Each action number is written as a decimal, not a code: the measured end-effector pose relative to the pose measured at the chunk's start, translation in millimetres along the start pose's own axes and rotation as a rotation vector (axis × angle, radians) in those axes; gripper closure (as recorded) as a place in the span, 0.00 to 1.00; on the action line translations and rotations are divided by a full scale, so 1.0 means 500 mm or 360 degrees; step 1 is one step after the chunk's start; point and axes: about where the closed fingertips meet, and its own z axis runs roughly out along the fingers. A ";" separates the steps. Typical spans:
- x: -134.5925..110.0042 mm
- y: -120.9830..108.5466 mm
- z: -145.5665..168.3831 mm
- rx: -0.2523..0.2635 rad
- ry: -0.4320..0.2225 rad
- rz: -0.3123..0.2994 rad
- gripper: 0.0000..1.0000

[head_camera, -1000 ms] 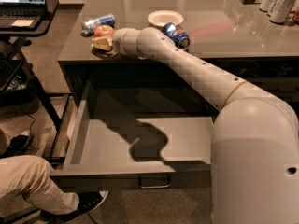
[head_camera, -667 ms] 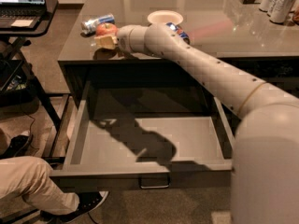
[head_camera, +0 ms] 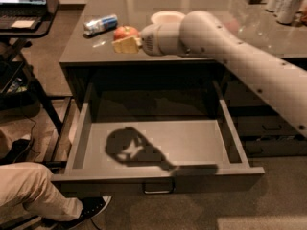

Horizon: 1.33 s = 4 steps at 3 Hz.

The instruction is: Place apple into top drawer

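Note:
The red apple [head_camera: 125, 32] with a yellowish patch is at the tip of my gripper [head_camera: 126, 45], just above the grey counter's front left part. The gripper reaches in from the right on the long white arm and is shut on the apple. The top drawer [head_camera: 230, 143] is pulled fully out below the counter edge, wide and shallow, with nothing inside but the arm's shadow. Its small bar handle [head_camera: 158, 189] is on the front panel. The gripper and apple are behind and above the drawer's back left part.
A blue soda can [head_camera: 100, 24] lies on its side left of the apple. A white bowl [head_camera: 167, 17] sits behind the arm. Several cans [head_camera: 285, 4] stand at the counter's far right. A person's leg [head_camera: 33, 190] and shoe are at bottom left, beside a laptop stand [head_camera: 24, 13].
The gripper has moved right along the counter front, away from the blue can, and the apple has moved with it. The arm's shadow in the drawer has shifted left.

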 end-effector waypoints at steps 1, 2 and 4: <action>0.072 0.033 -0.093 -0.0053 0.0218 0.0108 1.00; 0.180 0.041 -0.170 0.0026 0.0474 0.0232 1.00; 0.465 0.024 -0.198 0.0285 0.0782 0.0498 1.00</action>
